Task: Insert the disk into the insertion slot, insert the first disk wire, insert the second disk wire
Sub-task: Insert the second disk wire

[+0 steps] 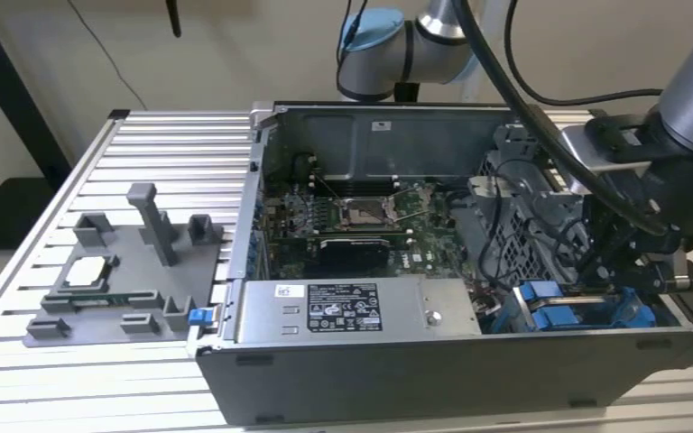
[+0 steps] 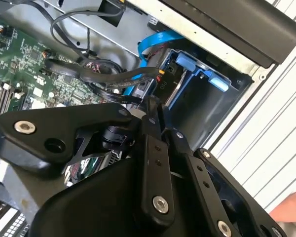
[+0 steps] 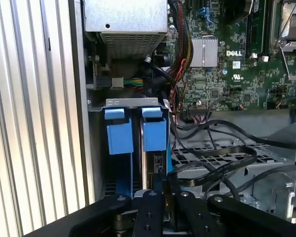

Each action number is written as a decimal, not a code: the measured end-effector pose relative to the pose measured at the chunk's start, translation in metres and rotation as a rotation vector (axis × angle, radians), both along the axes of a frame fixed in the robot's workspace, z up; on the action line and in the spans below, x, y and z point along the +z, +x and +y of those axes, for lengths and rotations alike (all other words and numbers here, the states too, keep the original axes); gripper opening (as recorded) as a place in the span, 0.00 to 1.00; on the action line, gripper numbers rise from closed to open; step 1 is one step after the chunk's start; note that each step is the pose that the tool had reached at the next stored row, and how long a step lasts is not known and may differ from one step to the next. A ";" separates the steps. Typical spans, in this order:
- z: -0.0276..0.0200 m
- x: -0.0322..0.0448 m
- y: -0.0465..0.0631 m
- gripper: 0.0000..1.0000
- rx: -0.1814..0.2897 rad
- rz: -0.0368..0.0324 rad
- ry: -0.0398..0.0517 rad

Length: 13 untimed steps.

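The disk stands on edge in the insertion slot, between bright blue rails, at the case's front corner on the exterior view's right. My gripper reaches down at the disk's end, and its fingers are shut on the black connector of a flat black disk wire. In the second wrist view the fingertips pinch that connector by the blue tabs. The exterior view has the gripper low inside the case beside the blue bay.
The grey labelled power-supply box lies along the case's front wall. Behind it is the motherboard, with a perforated cage and loose black cables beside my arm. A blue cable loops near the bay. A grey fixture sits on the slatted table.
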<state>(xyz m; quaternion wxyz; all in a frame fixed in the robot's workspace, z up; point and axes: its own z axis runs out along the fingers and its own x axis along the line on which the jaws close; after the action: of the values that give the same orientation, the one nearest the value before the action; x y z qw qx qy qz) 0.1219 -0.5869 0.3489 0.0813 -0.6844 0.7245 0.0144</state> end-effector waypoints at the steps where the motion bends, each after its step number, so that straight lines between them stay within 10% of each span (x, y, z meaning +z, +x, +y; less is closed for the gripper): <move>1: -0.0001 -0.0003 0.000 0.00 0.000 0.0000 -0.0001; 13: -0.0001 -0.0043 0.001 0.00 0.000 -0.0001 0.0000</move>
<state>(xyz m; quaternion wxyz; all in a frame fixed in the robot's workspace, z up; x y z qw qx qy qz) 0.1230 -0.5870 0.3446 0.0813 -0.6844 0.7244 0.0144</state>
